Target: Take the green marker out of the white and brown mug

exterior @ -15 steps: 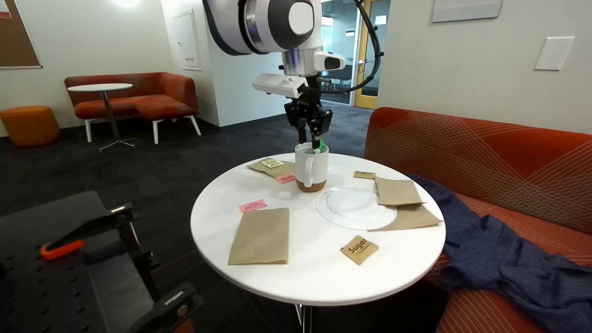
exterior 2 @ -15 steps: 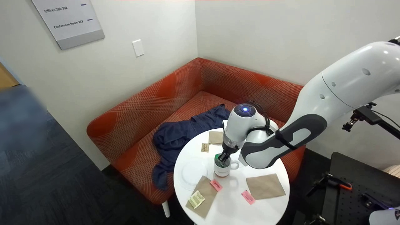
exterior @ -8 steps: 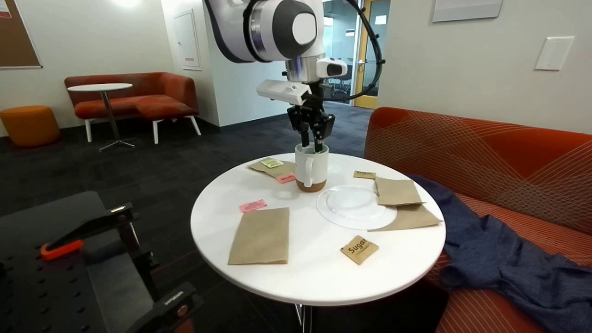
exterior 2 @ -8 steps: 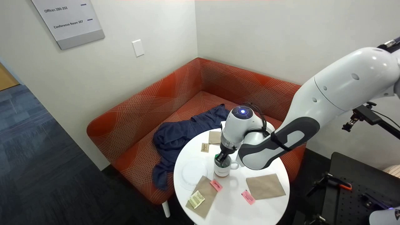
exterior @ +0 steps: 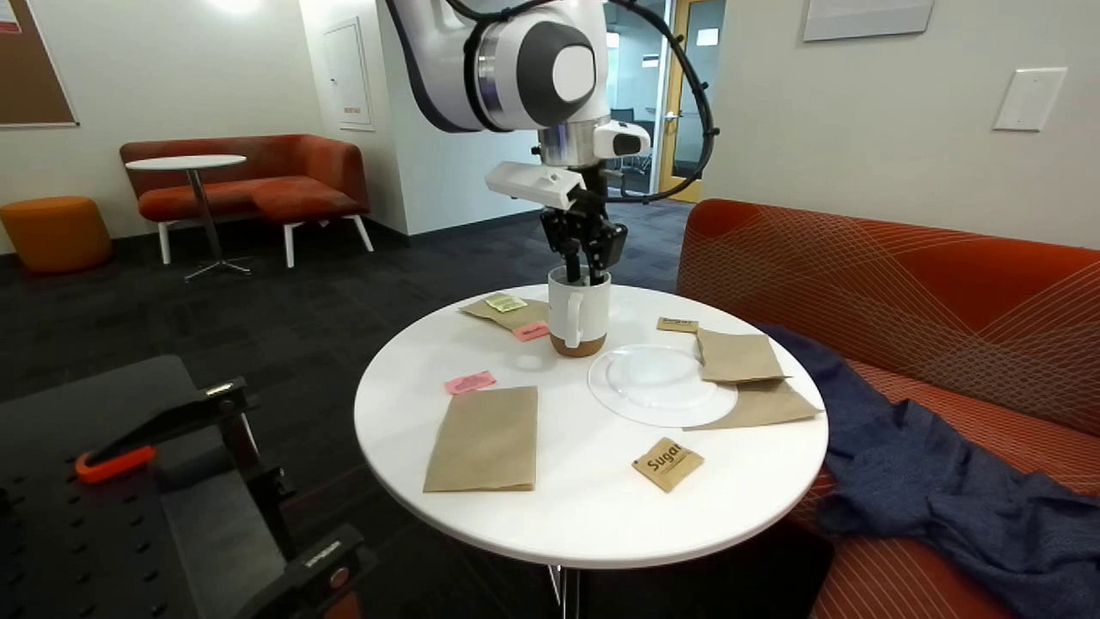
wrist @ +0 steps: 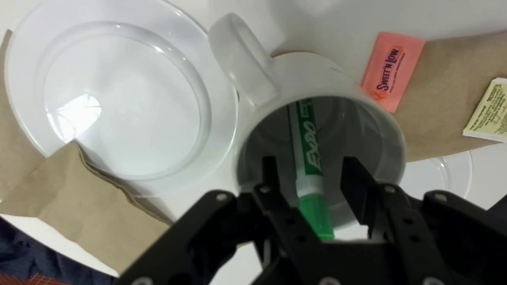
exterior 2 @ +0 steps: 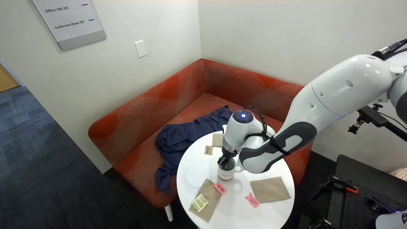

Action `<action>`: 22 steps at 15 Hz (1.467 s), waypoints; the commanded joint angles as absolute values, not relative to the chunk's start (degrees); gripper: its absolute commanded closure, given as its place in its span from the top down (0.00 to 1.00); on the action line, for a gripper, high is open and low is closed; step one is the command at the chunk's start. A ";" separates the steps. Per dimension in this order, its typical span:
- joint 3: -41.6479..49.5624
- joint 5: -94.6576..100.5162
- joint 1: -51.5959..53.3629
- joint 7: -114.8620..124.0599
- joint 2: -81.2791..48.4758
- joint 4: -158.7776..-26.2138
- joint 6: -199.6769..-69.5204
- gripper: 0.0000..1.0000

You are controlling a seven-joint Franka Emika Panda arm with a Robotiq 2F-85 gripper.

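Straddling the green marker (wrist: 310, 158), my end effector (wrist: 311, 171) has its two fingers spread, a gap showing on either side of the marker in the wrist feed. The marker leans inside the white and brown mug (exterior: 593, 311), green cap up at the rim. In both exterior views I see the fingertips at the mug's mouth; how far in they reach, I can't tell. The mug stands upright, its handle toward the camera in an exterior view.

Just beside it on the round white desk (exterior: 593, 481) lies a pale plate (exterior: 657, 378), a folded napkin (exterior: 741, 355) over the plate's edge. Near the mug I also have a pink packet (wrist: 392, 71) overlapping a brown napkin (wrist: 443, 118), which carries a yellow packet (wrist: 489, 111). Farther out, another pink packet (exterior: 470, 383) sits just beside a flat brown sheet (exterior: 485, 438), and two sugar packets (exterior: 669, 464) lie well apart.

Past the desk, a red-orange couch (exterior: 859, 266) fills the corner between pale walls (exterior 2: 260, 35), a dark blue cloth (exterior 2: 190, 133) draped on its seat. A black perforated board (exterior: 86, 550) holds an orange-and-black tool (exterior: 116, 464). Across the dark carpet (exterior: 301, 327) there's a second couch (exterior: 249, 180), a small white side table (exterior: 185, 162) and an orange pouf (exterior: 56, 234); a wall sign (exterior 2: 73, 22) reads "Conference Room 287."
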State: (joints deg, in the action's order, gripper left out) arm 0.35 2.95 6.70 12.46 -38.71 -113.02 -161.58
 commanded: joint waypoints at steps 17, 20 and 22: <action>3.97 3.76 11.69 12.05 -30.84 -122.66 -172.40 0.05; 8.13 4.82 16.32 13.66 -26.23 -125.46 -172.95 0.05; 11.49 6.65 19.56 14.62 -23.71 -126.11 -172.56 0.05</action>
State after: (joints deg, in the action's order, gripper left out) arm 6.62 4.04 14.81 12.67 -29.64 -122.03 -172.04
